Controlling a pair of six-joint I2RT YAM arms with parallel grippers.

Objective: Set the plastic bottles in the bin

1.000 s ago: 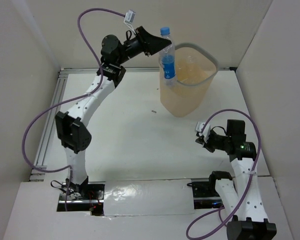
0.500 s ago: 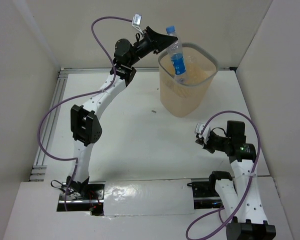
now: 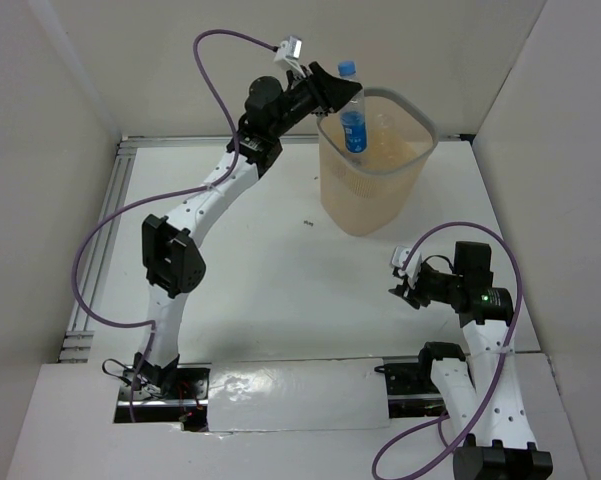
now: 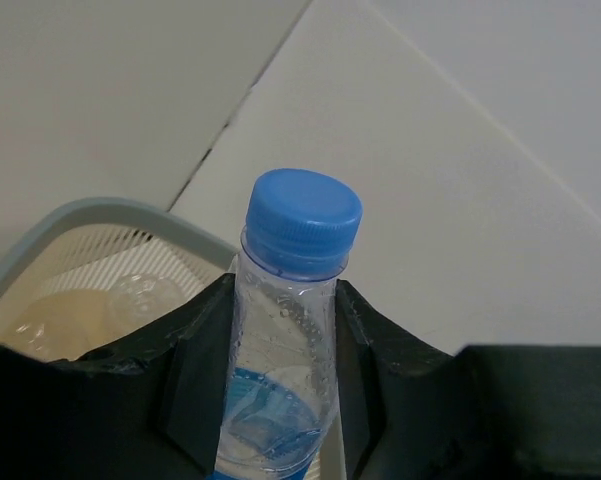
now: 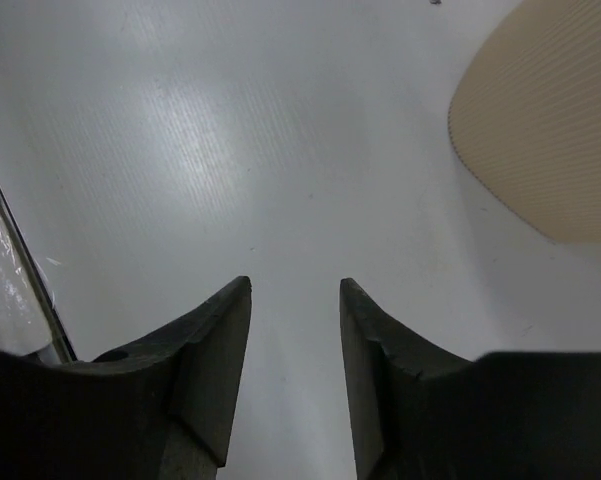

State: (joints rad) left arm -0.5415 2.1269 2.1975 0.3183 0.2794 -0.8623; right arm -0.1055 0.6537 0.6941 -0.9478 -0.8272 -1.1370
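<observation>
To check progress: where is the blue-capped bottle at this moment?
In the top view, the blue-capped bottle is held by the left pincer above the bin, near its left rim.

- Clear crinkly plastic bottle: blue cap, blue label.
- Tall translucent plastic bin: beige, pale grey rim, finely ribbed walls.
- Smooth table: white.

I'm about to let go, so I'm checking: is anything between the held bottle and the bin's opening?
Nothing visible. The left fingers hold the bottle cap up at the open mouth of the bin, near its left rim. Other bottles lie low inside.
</observation>
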